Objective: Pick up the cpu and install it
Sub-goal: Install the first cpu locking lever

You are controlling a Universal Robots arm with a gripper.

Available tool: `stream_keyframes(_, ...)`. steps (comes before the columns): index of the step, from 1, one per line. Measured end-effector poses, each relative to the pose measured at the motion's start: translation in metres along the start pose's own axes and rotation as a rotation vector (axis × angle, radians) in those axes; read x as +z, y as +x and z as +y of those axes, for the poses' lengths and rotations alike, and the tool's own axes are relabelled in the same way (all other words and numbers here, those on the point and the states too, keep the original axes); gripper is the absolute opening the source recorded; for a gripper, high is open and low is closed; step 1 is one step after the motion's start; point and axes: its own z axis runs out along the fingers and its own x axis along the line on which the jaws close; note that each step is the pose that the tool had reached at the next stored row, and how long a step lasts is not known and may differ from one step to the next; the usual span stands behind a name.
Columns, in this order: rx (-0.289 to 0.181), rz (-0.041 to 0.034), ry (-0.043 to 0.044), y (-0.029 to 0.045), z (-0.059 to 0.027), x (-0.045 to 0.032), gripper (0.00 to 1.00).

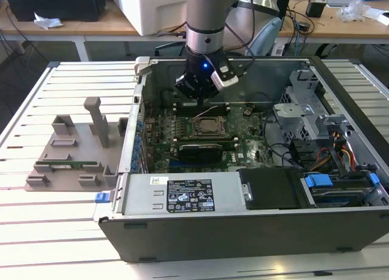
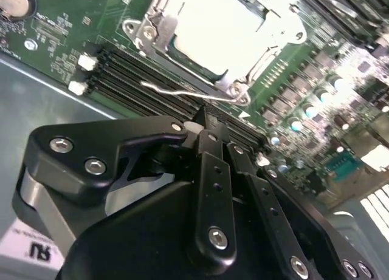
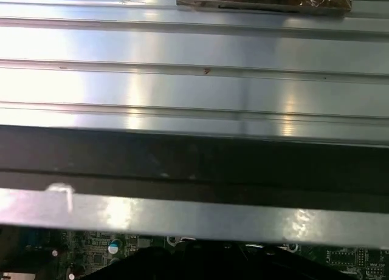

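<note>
Black two-finger gripper (image 2: 206,125) pinched shut on nothing, hanging just above the green motherboard (image 2: 55,31). Small flat silvery square cpu (image 2: 219,31) sitting in the metal-framed socket (image 2: 152,34) just past the fingertips, so probably placed already. Latch state of the thin wire lever (image 2: 182,93) unclear. All inside an open grey computer case (image 1: 243,219) on a slatted metal table (image 1: 61,207), grey plastic parts fixture (image 1: 67,164) on the exterior view's left, cluttered wooden desks (image 1: 91,26) behind
</note>
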Motion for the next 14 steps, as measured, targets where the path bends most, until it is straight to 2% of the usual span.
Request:
stream_keyframes(1,0.000,0.0009,0.0000,-0.0020,-0.0002,0.0011,0.11)
stream_keyframes(2,0.000,0.0043,-0.0008,-0.0092,-0.0007,0.0048,0.11)
stream_keyframes(5,0.000,0.0097,-0.0025,-0.0198,-0.0014,0.0092,0.11)
stream_keyframes(10,0.001,0.0145,-0.0073,-0.0318,-0.0022,0.0130,0.11)
stream_keyframes(14,0.001,0.0180,-0.0105,-0.0395,-0.0053,0.0188,0.11)
